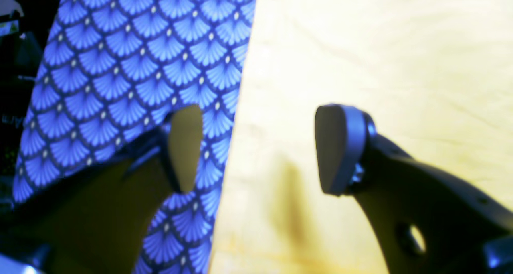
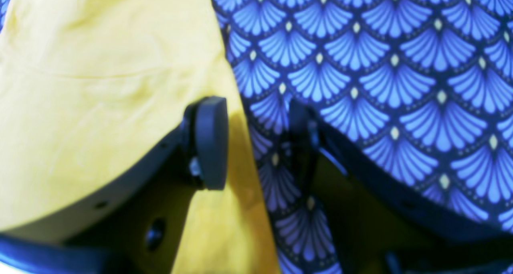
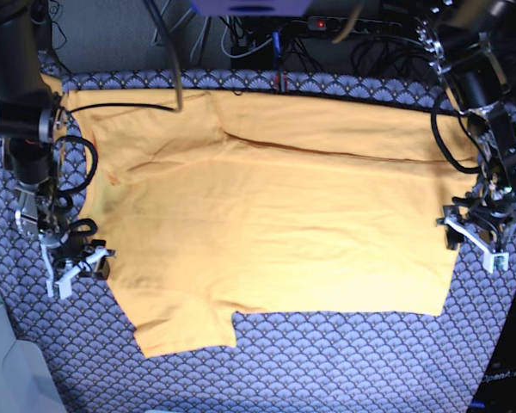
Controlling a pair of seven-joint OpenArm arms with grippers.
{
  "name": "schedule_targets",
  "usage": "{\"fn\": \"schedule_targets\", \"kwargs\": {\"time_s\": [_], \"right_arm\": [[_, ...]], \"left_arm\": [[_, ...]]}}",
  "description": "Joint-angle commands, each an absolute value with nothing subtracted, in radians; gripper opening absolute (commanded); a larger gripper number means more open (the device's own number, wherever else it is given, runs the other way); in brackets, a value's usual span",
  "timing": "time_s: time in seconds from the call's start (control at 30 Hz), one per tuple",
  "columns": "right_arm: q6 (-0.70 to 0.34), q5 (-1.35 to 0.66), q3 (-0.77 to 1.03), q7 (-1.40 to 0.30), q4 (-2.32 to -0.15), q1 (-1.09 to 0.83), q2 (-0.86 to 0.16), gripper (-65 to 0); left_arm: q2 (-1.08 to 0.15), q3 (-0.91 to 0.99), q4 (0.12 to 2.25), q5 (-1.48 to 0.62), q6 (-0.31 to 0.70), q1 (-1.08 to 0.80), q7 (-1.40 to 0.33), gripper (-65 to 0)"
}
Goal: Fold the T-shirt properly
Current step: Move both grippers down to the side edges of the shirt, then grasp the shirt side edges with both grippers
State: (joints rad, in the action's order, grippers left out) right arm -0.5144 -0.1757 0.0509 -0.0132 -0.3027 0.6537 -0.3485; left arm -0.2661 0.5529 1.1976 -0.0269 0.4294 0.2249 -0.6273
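T-shirt (image 3: pixel 275 224): one, yellow | fan-patterned cloth (image 3: pixel 344 361): one, under it | robot arms: two | left gripper (image 3: pixel 475 238): one | right gripper (image 3: pixel 76 267): one | fingers on each gripper: two

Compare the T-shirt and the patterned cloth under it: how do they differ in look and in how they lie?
The T-shirt is plain orange-yellow; the patterned cloth bears blue-grey fan shapes. The T-shirt lies on top, wrinkled, with a fold along its far part; the patterned cloth lies underneath and reaches past it on all sides. Both are spread out flat.
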Motion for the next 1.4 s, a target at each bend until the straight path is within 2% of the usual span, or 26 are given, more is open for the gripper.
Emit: {"fn": "schedule_targets", "kwargs": {"time_s": [0.0, 0.47, 0.53, 0.7, 0.73, 0.9, 1.07, 1.23, 1.37], "right_arm": [[-0.512, -0.189, 0.051, 0.013, -0.317, 0.687, -0.361, -39.0], [-0.518, -0.189, -0.033, 0.004, -0.315, 0.657, -0.338, -40.1], [-0.518, -0.189, -0.033, 0.004, -0.315, 0.657, -0.338, -43.6], [-0.518, -0.191, -0.033, 0.005, -0.320, 0.657, -0.338, -63.8], [-0.518, -0.191, -0.035, 0.005, -0.320, 0.657, -0.338, -65.0], [-0.524, -0.191, -0.035, 0.015, -0.325, 0.657, -0.343, -65.0], [-0.687, -0.191, -0.035, 0.038, -0.325, 0.656, -0.344, -65.0], [-0.694, -0.191, -0.035, 0.036, -0.325, 0.656, -0.344, -65.0], [-0.694, -0.189, -0.035, 0.038, -0.323, 0.656, -0.344, -65.0]], "left_arm": [[-0.282, 0.555, 1.216, -0.036, 0.426, 0.246, -0.605, -22.1], [-0.254, 0.638, 1.216, -0.035, 0.430, 0.246, -0.605, -22.1], [-0.254, 0.638, 1.216, -0.035, 0.430, 0.246, -0.605, -22.1], [-0.254, 0.638, 1.216, -0.033, 0.430, 0.246, -0.605, -22.1], [-0.252, 0.638, 1.216, -0.033, 0.430, 0.246, -0.605, -22.1], [-0.251, 0.633, 1.216, -0.035, 0.430, 0.246, -0.605, -22.1], [-0.251, 0.634, 1.211, -0.035, 0.424, 0.262, -0.593, -22.1], [-0.251, 0.633, 1.170, -0.030, 0.424, 0.352, -0.593, -22.1], [-0.255, 0.630, 1.053, -0.027, 0.423, 0.430, -0.558, -22.1]]}}
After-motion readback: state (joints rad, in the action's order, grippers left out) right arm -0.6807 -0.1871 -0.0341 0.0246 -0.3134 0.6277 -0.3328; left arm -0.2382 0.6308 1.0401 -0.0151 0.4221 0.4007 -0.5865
